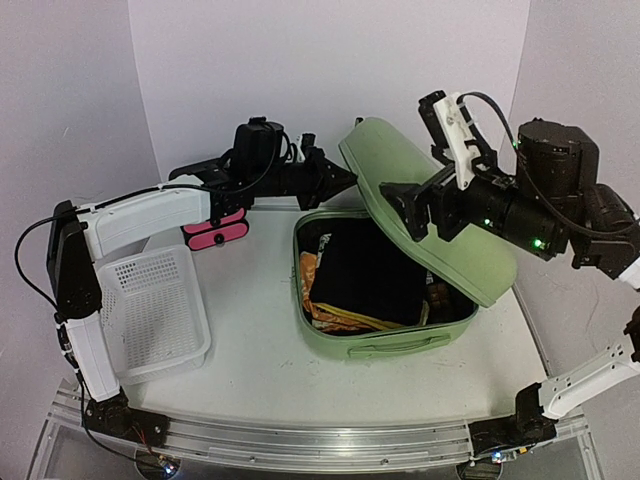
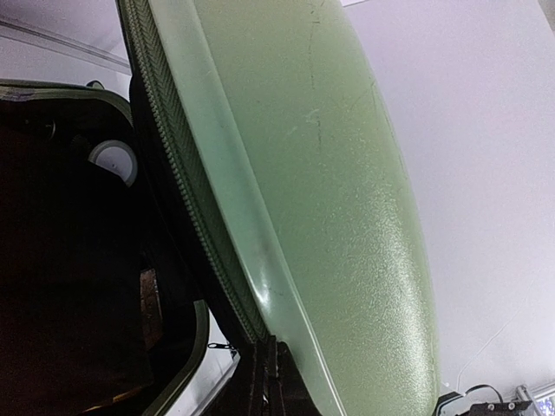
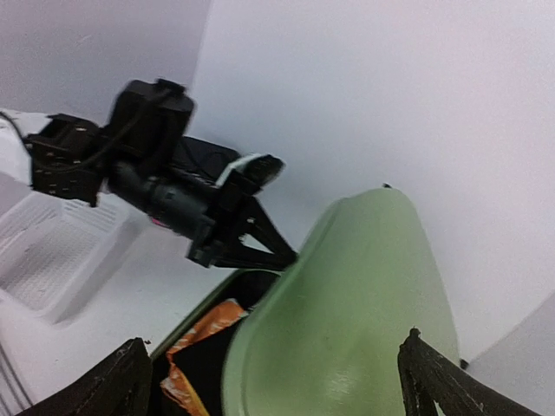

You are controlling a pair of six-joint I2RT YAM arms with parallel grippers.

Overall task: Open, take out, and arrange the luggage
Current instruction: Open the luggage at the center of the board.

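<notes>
**Luggage lid propped half open so the contents can be reached**

The green luggage [image 1: 390, 345] lies on the table [image 1: 250, 350], right of centre, with its lid [image 1: 470, 265] tilted up. The left gripper [image 1: 342, 182], pressed together, seems to pinch the lid's rear rim, likely so it does not drop. The right gripper [image 1: 402, 213] hangs spread wide just beside the lid's outer face, gripping nothing, probably placed to push it further back. In view are one case, one white basket [image 1: 160, 310], one pink-fronted drawer box [image 1: 215, 235] and two arms. Inside the case are a black cloth [image 1: 370, 270] and an orange wrapper [image 1: 325, 305].
</notes>
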